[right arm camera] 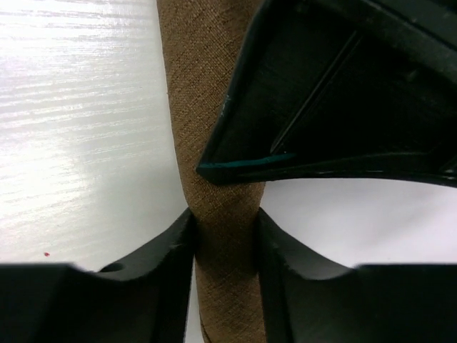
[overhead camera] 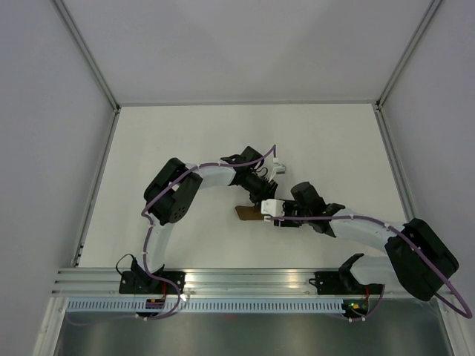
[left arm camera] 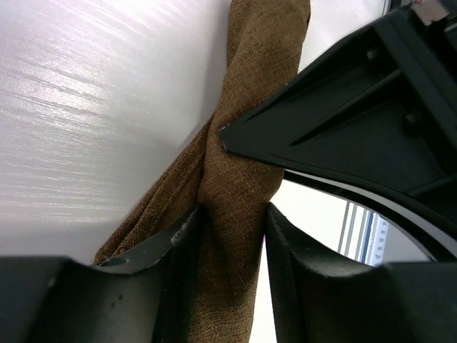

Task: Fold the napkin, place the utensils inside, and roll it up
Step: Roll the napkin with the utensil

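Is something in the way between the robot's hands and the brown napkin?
No, nothing that I can see. The rolled-up napkin sits right inside the left hand and the right hand. Each hand presses against it from both sides.

The napkin lies on the surface just below the centre of the top view. The left tool sits at its upper right and the right tool at its right end, the two touching. In each wrist view the napkin runs from top centre down between that tool's fingers, touching both, and the other tool fills the upper right.
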Action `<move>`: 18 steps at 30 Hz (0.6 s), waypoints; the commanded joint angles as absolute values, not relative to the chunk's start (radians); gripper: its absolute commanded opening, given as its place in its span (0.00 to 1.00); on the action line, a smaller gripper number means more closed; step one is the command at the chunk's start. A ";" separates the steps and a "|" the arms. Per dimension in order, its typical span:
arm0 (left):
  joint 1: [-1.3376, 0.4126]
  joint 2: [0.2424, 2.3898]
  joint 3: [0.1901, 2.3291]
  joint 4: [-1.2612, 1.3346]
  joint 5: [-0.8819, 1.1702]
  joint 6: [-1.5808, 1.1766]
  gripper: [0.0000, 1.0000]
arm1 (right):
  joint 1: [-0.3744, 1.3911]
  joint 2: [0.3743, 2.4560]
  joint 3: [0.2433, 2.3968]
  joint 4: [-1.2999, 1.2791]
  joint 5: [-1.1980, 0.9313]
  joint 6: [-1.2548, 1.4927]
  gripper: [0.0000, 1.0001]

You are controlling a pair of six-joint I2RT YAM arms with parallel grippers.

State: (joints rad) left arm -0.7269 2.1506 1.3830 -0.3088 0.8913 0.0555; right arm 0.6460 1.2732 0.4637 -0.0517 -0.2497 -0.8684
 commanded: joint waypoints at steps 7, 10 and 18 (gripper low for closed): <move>-0.704 2.054 1.396 -0.327 0.739 -0.028 0.54 | 0.650 1.333 0.505 -0.130 -0.224 -0.841 0.22; -0.678 1.998 1.393 -0.298 0.658 -0.047 0.55 | 0.652 1.348 0.528 -0.181 -0.239 -0.830 0.21; -0.617 1.818 1.344 -0.249 0.216 -0.126 0.56 | 0.649 1.394 0.589 -0.279 -0.253 -0.759 0.19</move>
State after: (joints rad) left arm -0.6308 1.9285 1.3685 -0.2905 0.4679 -0.0368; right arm 0.6460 1.3602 0.5705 -0.1616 -0.2440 -0.8227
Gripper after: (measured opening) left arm 0.558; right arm 0.381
